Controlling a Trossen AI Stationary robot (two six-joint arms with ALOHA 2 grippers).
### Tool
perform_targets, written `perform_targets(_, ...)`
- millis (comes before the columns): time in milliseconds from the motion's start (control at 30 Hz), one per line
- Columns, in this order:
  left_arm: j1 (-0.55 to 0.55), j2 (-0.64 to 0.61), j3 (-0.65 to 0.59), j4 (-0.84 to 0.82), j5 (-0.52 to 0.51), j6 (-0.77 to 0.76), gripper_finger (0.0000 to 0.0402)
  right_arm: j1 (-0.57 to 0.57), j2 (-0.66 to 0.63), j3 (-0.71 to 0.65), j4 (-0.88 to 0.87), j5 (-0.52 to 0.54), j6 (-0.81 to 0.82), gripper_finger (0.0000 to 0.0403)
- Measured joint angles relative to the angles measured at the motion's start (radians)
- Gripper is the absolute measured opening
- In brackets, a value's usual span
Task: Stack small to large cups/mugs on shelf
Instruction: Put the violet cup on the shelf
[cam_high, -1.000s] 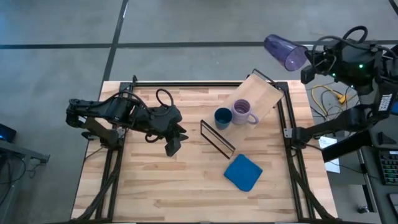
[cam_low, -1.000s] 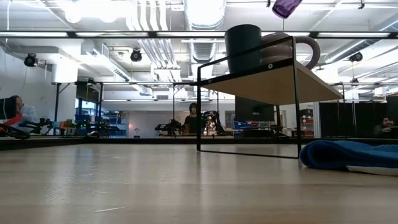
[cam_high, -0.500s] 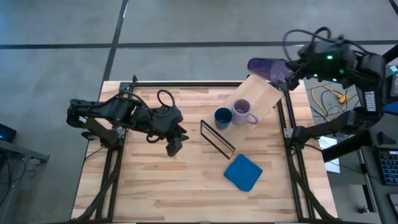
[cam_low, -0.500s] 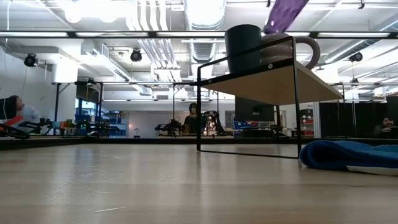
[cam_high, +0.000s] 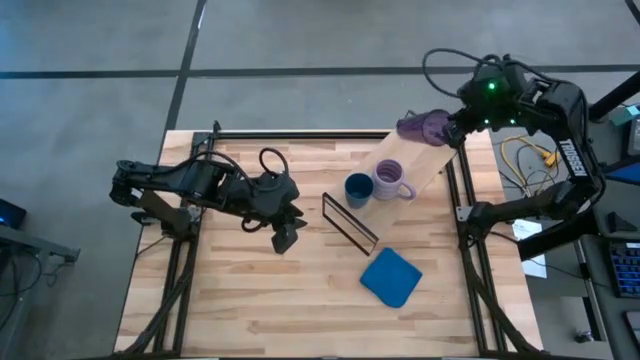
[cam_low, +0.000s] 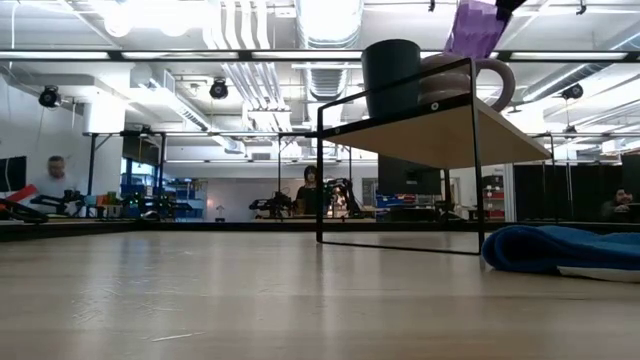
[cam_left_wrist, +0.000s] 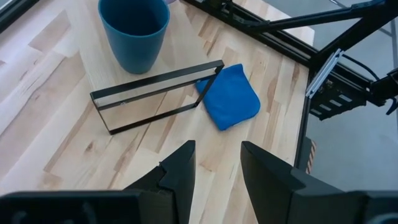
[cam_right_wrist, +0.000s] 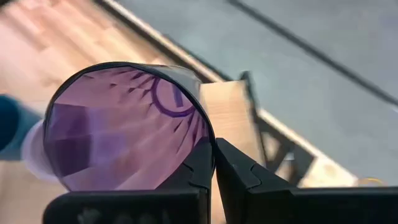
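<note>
The purple tumbler (cam_high: 424, 127) hangs tilted over the far end of the light-wood shelf (cam_high: 425, 158), held by my right gripper (cam_high: 456, 128); the low view shows the tumbler (cam_low: 477, 26) above the plank (cam_low: 440, 128). The small dark blue cup (cam_high: 358, 189) and the lavender mug (cam_high: 390, 180) stand side by side on the plank's near part. My left gripper (cam_high: 285, 238) hovers open above the table left of the shelf, with its fingers (cam_left_wrist: 180, 171) pointing at bare tabletop on the near side of the shelf. My right gripper pinches the tumbler's wall at its rim (cam_right_wrist: 210, 142), with one finger (cam_right_wrist: 202, 167) inside the mouth and the other (cam_right_wrist: 242, 174) outside. It comes from the table's far right side, slanting down. The tumbler is tilted above the plank, base (cam_low: 468, 48) downward.
A blue cloth (cam_high: 390, 277) lies on the table near the shelf's near end. The shelf's black wire frame (cam_high: 349, 221) stands out beside the blue cup. Black rails run along the table's edges (cam_high: 462, 215). Bare tabletop lies near and left (cam_high: 260, 300).
My right gripper has come from beyond the table's far right corner toward the left and down, over the shelf's far end. The tumbler, held lying level before, has tipped with its base toward the plank.
</note>
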Motion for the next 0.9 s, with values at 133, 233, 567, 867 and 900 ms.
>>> perform_targets(133, 0.0, 0.001, 0.0, 0.0, 0.0, 0.0, 0.0114, -0.029, 0.0, -0.022, 0.0, -0.045, 0.0, 0.0008)
perform_targets(233, -0.001, 0.003, 0.0, 0.0, 0.0, 0.0, 0.0114, -0.044, 0.0, -0.039, 0.001, -0.071, 0.012, 0.0008)
perform_targets(567, 0.0, 0.006, 0.0, -0.001, 0.0, 0.001, 0.0114, -0.055, -0.06, -0.111, 0.0, -0.09, 0.008, 0.0008)
perform_targets(867, 0.0, 0.006, 0.0, 0.0, 0.0, 0.001, 0.0114, -0.055, -0.148, -0.22, 0.0, -0.152, 0.036, 0.0008)
perform_targets(900, 0.0, 0.006, 0.0, 0.001, 0.0, 0.001, 0.0114, -0.054, -0.153, -0.235, 0.0, -0.151, 0.03, 0.0008)
